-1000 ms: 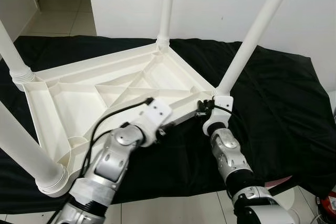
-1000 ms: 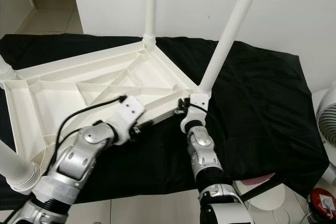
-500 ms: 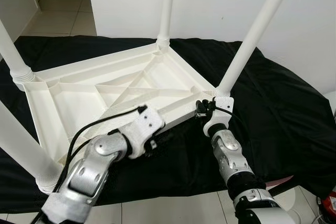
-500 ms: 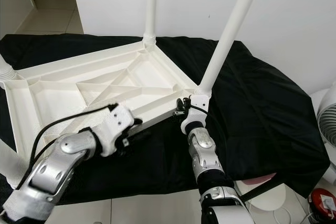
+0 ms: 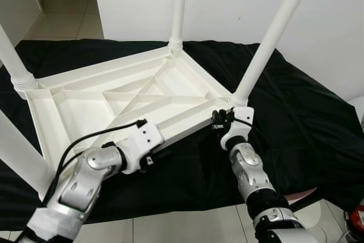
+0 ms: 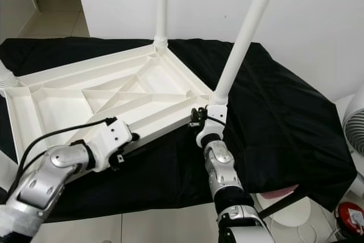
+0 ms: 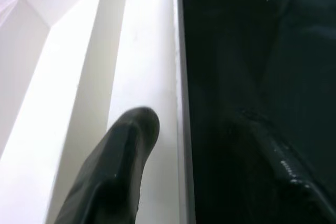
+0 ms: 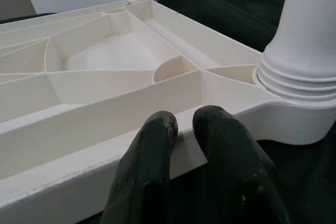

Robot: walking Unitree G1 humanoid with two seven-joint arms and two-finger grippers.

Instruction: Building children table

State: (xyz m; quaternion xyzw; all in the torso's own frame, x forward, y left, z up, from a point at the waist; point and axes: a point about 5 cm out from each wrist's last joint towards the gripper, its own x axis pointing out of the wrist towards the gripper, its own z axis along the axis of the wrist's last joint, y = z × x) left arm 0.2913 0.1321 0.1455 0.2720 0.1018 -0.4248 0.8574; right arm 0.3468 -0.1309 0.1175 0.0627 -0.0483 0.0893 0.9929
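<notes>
You see no brand, label or readable writing on anything in front of you.

Your table (image 5: 114, 103) lies upside down on the black cloth (image 5: 296, 118), its ribbed underside facing up. Four white legs stand screwed into its corners: the far one (image 5: 179, 4), the right one (image 5: 273, 32) rising at a slant beside your right arm, the left one (image 5: 11, 55) and the near-left one (image 5: 17, 157).

Your right gripper (image 8: 184, 129) is at the table's near edge, just beside the base of the right leg. In the right wrist view its two fingertips (image 8: 157, 129) lie close together, almost touching, and rest on top of the rim. They do not straddle the rim, so the jaws are closed with nothing between them. The leg's threaded collar (image 8: 294, 82) sits just to one side of them.

Your left gripper (image 5: 156, 156) is further along the same near edge, toward the middle. In the left wrist view one finger (image 7: 131, 145) lies flat on the white rim (image 7: 147, 77), right at the line where it meets the cloth. The other finger is dark against the dark cloth, so you cannot tell how far these jaws are parted or whether they grip the rim.
</notes>
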